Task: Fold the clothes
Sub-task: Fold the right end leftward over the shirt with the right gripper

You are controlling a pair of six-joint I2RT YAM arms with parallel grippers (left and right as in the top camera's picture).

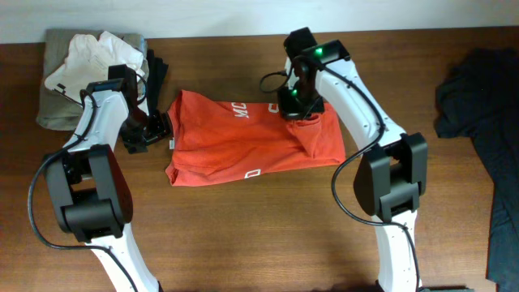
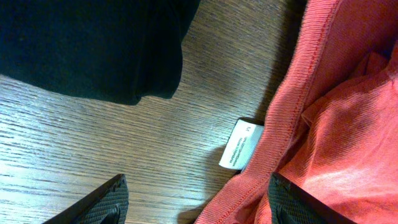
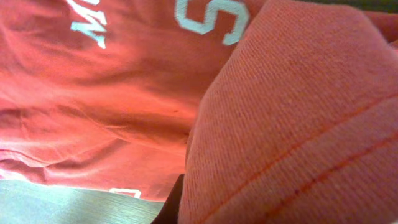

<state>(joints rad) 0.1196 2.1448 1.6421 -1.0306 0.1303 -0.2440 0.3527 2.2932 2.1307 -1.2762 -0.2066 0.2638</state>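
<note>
The red-orange T-shirt (image 1: pixel 243 138) lies partly folded at the table's middle, with white lettering (image 1: pixel 237 111) showing. Its small white tag (image 2: pixel 241 144) sticks out at the left edge. My left gripper (image 1: pixel 150 131) is open at that edge. In the left wrist view (image 2: pixel 196 199) one finger is over bare wood and the other over the shirt's ribbed hem (image 2: pixel 292 106). My right gripper (image 1: pixel 298 105) is at the shirt's upper right, shut on a raised fold of the shirt (image 3: pixel 298 124) that drapes over the fingers and hides them.
A dark navy garment (image 1: pixel 482 113) lies at the table's right edge. A beige and white clothes pile (image 1: pixel 81 69) sits at the back left. Black fabric (image 1: pixel 154 73) lies beside it and also shows in the left wrist view (image 2: pixel 93 43).
</note>
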